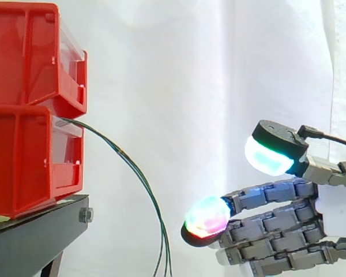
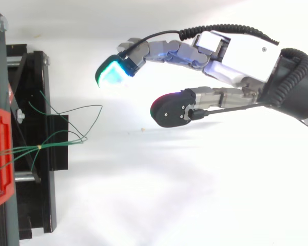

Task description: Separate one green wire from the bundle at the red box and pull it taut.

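Observation:
Several thin green wires [image 1: 139,173] leave the lower red box [image 1: 32,158] together and droop in an arc toward the floor. In the top view the green wires [image 2: 66,139] run bundled from the red box [image 2: 1,159], held by a small yellow tie, then fan out into loose loops. My hand [image 1: 282,222] hangs to the right of the wires, apart from them, fingers stretched toward the box and thumb raised above. From above, the hand [image 2: 231,54] is open with nothing between the glowing fingertips [image 2: 114,73].
A second red box [image 1: 34,55] is stacked on the lower one. Both rest on a black stand [image 1: 37,236], whose frame [image 2: 33,143] lies under the wires. A white curtain hangs behind and a white floor lies below.

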